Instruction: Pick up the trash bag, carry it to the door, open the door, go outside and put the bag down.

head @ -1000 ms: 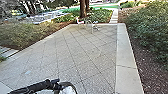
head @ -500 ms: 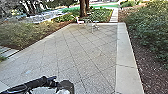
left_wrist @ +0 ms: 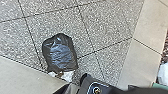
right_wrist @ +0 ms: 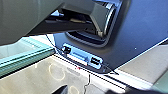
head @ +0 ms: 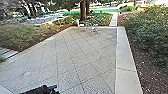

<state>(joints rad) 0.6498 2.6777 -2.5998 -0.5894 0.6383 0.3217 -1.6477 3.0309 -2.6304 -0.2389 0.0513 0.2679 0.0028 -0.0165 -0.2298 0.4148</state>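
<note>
Outdoors on a paved patio, a black plastic trash bag (left_wrist: 60,53), glossy and crumpled, with ragged white material (left_wrist: 67,75) at one end, shows to your left wrist camera against speckled grey paving (head: 75,57). Its long axis runs from a rounded black end to that white end, which lies close beside the dark round-cornered plate of the robot. A smooth pale concrete slab (left_wrist: 22,75) adjoins the bag's white end, and a pale concrete border (head: 126,60) runs well apart from its other side.

Your left gripper (head: 53,89) is at the near edge of the patio and looks the nearer of the two to the bag. You cannot tell whether it is wide, narrow or holding the bag, nor whether the bag rests fully on the ground. The state of your right gripper cannot be told either.

With the door judged behind you, the set-down seems the step in hand. Ahead, open paving stretches to white chairs (head: 80,24) far off, between leafy shrubs on the left (head: 25,35) and a dense green hedge (head: 152,37). A release with the white end snagged could drag or tip the bag.
</note>
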